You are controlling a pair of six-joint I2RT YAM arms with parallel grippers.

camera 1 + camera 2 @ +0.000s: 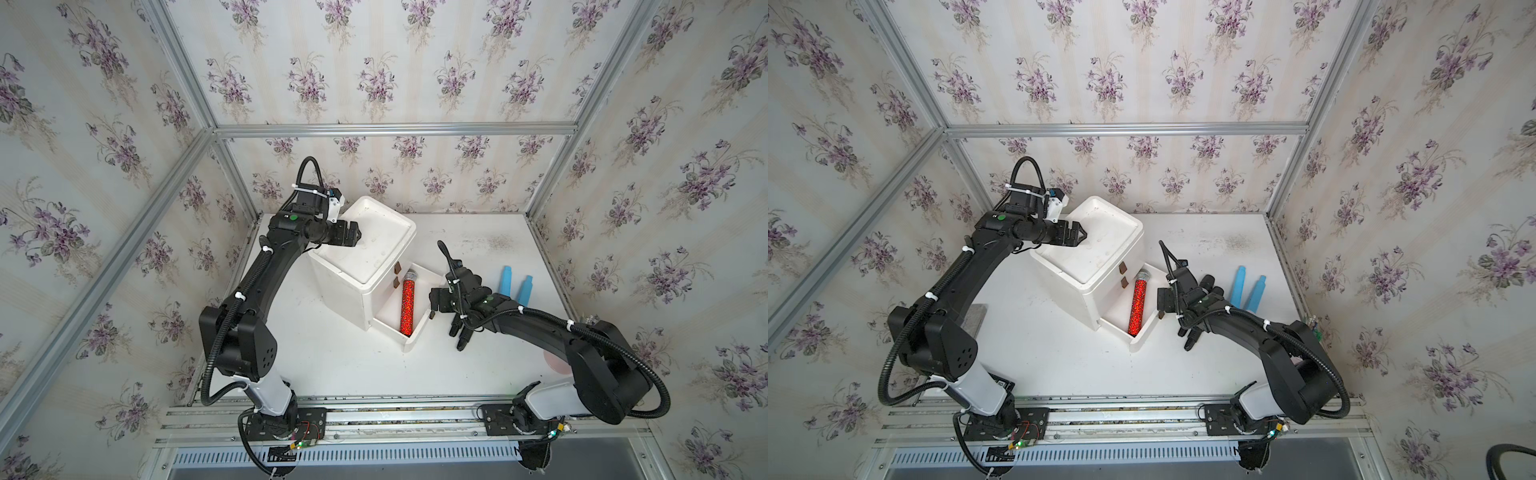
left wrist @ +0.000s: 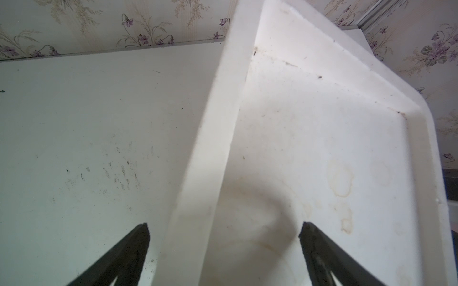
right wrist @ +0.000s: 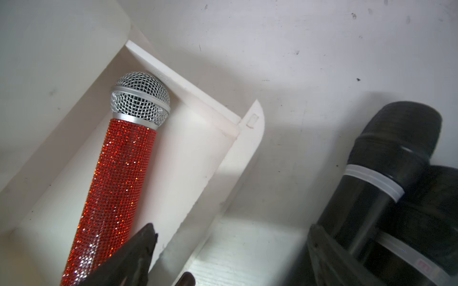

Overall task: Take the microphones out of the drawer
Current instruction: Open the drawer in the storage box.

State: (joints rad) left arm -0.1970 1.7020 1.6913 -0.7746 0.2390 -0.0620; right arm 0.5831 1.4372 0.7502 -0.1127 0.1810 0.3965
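Note:
The microphone [image 1: 406,307] [image 1: 1137,303] has a red glitter body and a silver mesh head. It lies lengthwise in the pulled-out bottom drawer [image 1: 419,330] [image 1: 1148,332] of a white cabinet [image 1: 374,232] [image 1: 1104,241]. The right wrist view shows the microphone [image 3: 116,185] untouched inside the drawer [image 3: 238,158]. My right gripper [image 1: 432,303] [image 1: 1160,301] [image 3: 230,226] is open, straddling the drawer's front wall with one finger over the inside. My left gripper [image 1: 355,237] [image 1: 1081,236] [image 2: 224,230] is open over the cabinet's top rim [image 2: 213,148], holding nothing.
Two blue pieces [image 1: 508,280] [image 1: 525,289] lie by the right wall. Black cylinders with white bands [image 3: 384,173] [image 1: 459,332] lie on the table under my right wrist. A pink object [image 1: 555,361] shows partly under the right arm. Two brown handles [image 1: 397,276] sit above the open drawer.

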